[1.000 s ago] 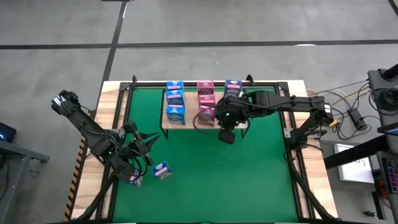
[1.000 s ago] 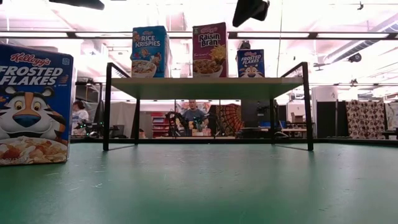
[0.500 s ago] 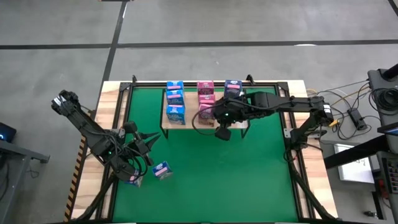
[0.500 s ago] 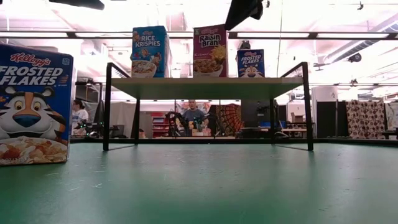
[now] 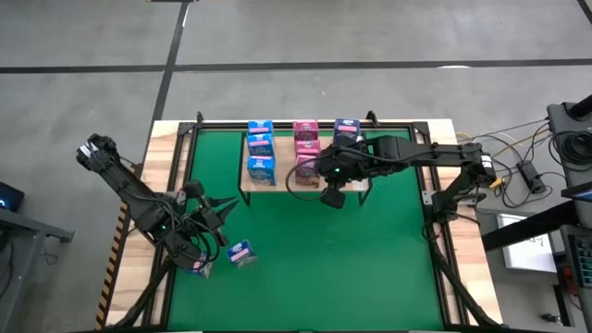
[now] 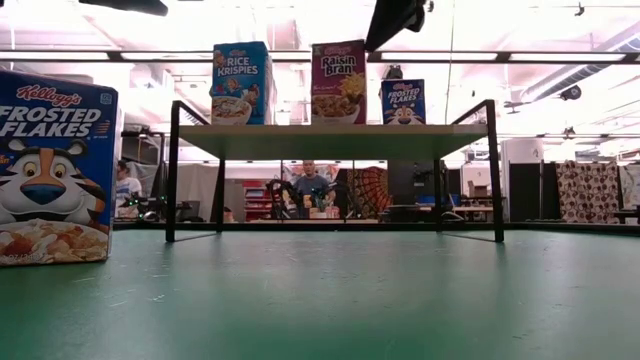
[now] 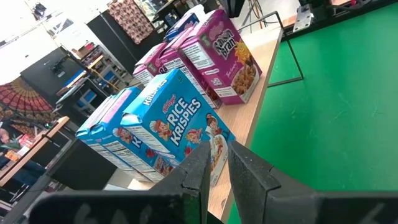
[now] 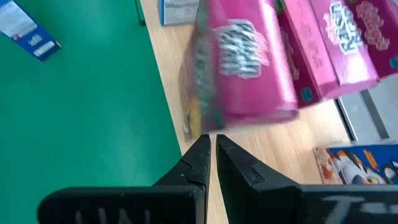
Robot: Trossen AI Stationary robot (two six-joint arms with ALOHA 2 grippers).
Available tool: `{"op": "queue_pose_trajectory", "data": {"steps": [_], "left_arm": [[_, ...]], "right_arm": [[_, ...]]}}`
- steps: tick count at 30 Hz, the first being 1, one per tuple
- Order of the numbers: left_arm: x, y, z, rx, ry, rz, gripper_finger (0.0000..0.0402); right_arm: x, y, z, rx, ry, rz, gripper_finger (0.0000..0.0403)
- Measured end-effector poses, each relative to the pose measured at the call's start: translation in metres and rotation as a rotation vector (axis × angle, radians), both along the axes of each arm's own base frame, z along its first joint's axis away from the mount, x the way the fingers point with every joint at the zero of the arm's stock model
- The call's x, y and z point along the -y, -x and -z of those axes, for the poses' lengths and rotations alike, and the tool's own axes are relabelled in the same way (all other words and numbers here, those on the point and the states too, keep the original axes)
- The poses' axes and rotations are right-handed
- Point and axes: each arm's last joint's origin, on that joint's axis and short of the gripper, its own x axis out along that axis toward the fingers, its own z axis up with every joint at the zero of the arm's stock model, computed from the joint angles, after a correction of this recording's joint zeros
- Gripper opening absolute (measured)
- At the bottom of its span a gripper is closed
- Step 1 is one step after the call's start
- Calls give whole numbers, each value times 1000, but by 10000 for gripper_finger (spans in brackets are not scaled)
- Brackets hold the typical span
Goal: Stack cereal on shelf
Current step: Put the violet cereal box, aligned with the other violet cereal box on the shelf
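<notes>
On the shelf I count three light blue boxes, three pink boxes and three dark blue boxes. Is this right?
Not quite. The shelf carries three light blue boxes and three pink boxes, but only one dark blue box shows there. The high view shows this; two dark blue boxes lie on the green mat.

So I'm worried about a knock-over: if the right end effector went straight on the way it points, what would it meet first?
Most likely the nearest pink Raisin Bran box on the shelf. The right end effector, shut, points at its lower edge; depth is unclear.
</notes>
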Motion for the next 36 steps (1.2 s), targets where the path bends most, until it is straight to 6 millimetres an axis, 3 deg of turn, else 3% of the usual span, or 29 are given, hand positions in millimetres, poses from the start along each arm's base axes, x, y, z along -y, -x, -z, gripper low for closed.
{"op": "queue_pose_trajectory", "data": {"steps": [8,23,30,36], "left_arm": [[0,0,0,0,0,0,39],[0,0,0,2,3,-1,39],[0,0,0,5,8,-1,39],[0,0,0,9,12,-1,39]], "right_arm": [[-3,2,1,-24,-12,-5,18],[-39,-1,5,15,-80,-87,18],[-63,4,20,-22,-34,-138,18],[-71,4,42,12,-24,-183,18]]}}
